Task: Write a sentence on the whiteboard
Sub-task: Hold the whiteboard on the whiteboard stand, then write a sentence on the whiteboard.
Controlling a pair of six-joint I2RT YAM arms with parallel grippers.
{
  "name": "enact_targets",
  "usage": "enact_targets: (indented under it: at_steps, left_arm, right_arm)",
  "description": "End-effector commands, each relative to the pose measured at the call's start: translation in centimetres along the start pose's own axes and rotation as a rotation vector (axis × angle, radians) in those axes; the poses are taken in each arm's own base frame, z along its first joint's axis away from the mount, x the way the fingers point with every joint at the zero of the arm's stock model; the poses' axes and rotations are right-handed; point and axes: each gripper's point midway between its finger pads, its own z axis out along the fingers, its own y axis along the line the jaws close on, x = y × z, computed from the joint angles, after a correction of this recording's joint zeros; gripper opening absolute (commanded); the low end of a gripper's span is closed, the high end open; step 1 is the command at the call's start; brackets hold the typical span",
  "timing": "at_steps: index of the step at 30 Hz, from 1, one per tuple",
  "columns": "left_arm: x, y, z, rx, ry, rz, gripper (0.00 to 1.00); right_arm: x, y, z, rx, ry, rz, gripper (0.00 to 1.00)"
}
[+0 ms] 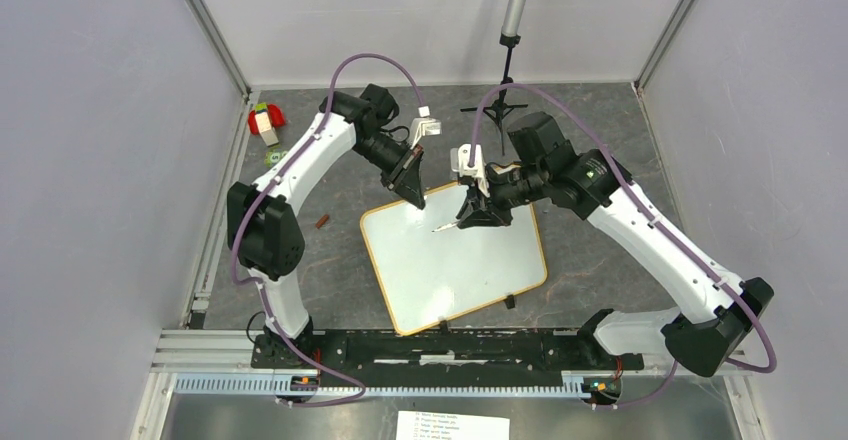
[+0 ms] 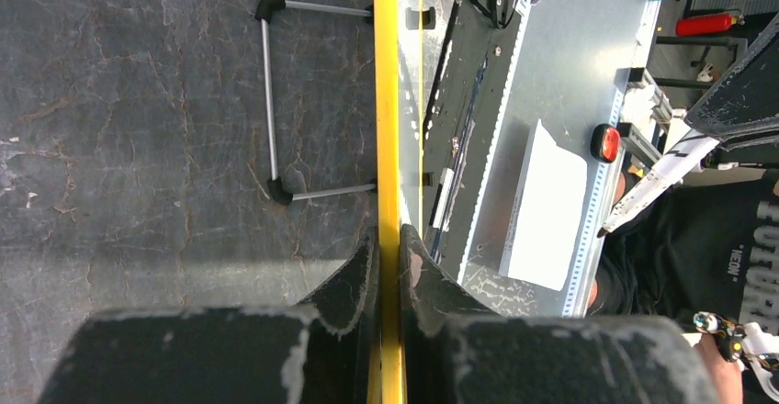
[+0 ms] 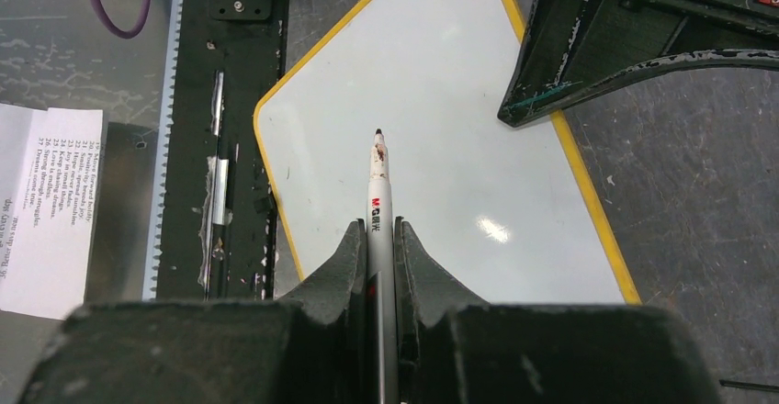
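The whiteboard (image 1: 450, 260), white with a yellow rim, lies tilted on the dark table; its surface is blank and no sentence shows. My left gripper (image 1: 414, 192) is shut on the board's far yellow rim (image 2: 388, 101), seen edge-on in the left wrist view between my fingers (image 2: 363, 271). My right gripper (image 1: 470, 215) is shut on a white marker (image 3: 378, 193), uncapped, dark tip pointing at the board (image 3: 441, 101), a little above its far part. The board's small black clip (image 1: 509, 302) sits at the near right edge.
A red and white object (image 1: 265, 120) lies at the far left. A small brown piece (image 1: 322, 222) lies left of the board. A black stand with a grey pole (image 1: 508, 60) is at the back. A printed paper sheet (image 1: 452, 425) lies beyond the front rail (image 1: 440, 345).
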Motion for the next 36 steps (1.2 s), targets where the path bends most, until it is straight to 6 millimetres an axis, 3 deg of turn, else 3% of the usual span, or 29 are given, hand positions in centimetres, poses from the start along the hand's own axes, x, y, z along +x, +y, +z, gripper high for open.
enact_targets:
  at_steps: [1, 2, 4, 5, 9, 12, 14, 17, 22, 27, 36]
  left_arm:
    - [2.4, -2.3, 0.2, 0.032, 0.101, 0.004, 0.04]
    - [2.3, -2.0, 0.4, 0.027, 0.098, -0.018, 0.10]
    - [1.8, -1.6, 0.6, 0.010, 0.080, -0.035, 0.39]
    - [1.4, -1.6, 0.4, -0.003, 0.063, -0.037, 0.47]
    - [-1.0, -1.6, -2.7, -0.084, -0.088, -0.027, 0.64]
    - [-1.2, -1.3, -6.3, -0.139, -0.209, -0.056, 0.65]
    - [-0.2, -0.8, -7.9, -0.175, -0.264, -0.090, 0.65]
    - [1.5, -0.9, -9.1, -0.182, -0.310, -0.128, 0.65]
    - [3.8, -1.1, -7.9, -0.145, -0.297, -0.163, 0.65]
    - [4.5, -1.0, -7.3, -0.128, -0.291, -0.172, 0.60]
    - [4.4, -0.9, -7.0, -0.097, -0.293, -0.175, 0.37]
  right_arm:
    - [-0.7, -0.3, 0.0, 0.031, -0.021, -0.033, 0.00]
    - [-0.6, -0.3, 0.2, 0.032, -0.021, -0.031, 0.00]
    - [-0.6, -0.4, 0.5, 0.040, -0.024, -0.033, 0.00]
    - [-0.7, -0.5, 0.6, 0.050, -0.024, -0.032, 0.00]
    - [-0.8, -0.9, 1.3, 0.088, -0.032, -0.040, 0.00]
    - [-1.2, -1.2, 2.3, 0.129, -0.032, -0.064, 0.00]
    - [-1.7, -1.4, 3.0, 0.156, -0.034, -0.088, 0.00]
    - [-2.7, -1.4, 4.0, 0.189, -0.048, -0.116, 0.00]
    - [-4.7, -1.7, 5.9, 0.221, -0.076, -0.135, 0.00]
    - [-5.2, -0.9, 8.2, 0.195, -0.055, -0.150, 0.00]
    - [-6.5, -1.1, 10.1, 0.223, -0.044, -0.158, 0.00]
